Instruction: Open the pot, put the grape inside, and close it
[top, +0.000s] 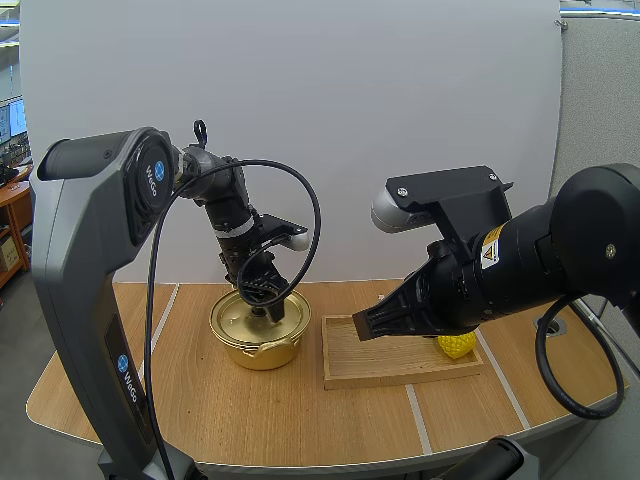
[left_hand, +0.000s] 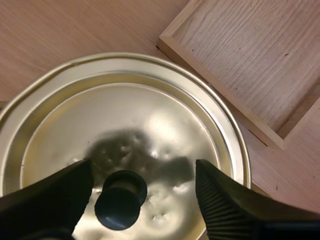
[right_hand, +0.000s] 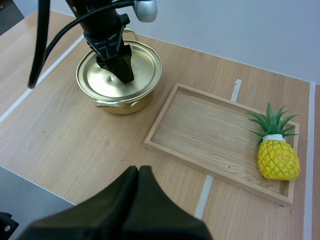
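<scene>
Poised over the lidded gold pot (top: 258, 345) with the left hand (left_hand: 144, 170), fingers apart, flanking the black knob (left_hand: 121, 199) on the lid (left_hand: 150, 115). Hanging above the table (right_hand: 75, 135) with the right hand (right_hand: 139, 172), fingers pressed together on nothing. At the pot's 3 o'clock, a wooden tray (right_hand: 210, 125); inside, at its 3 o'clock end, a toy pineapple (right_hand: 278, 159).

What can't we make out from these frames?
- Inside of the pot: the lid is on, in every view.
- Most of the pineapple: high view, behind the right gripper and its arm.
- Back right part of the tray: high view, covered by the same arm.
- Whether the open left gripper touches the knob: left wrist view looks straight down, so height is unclear.
</scene>
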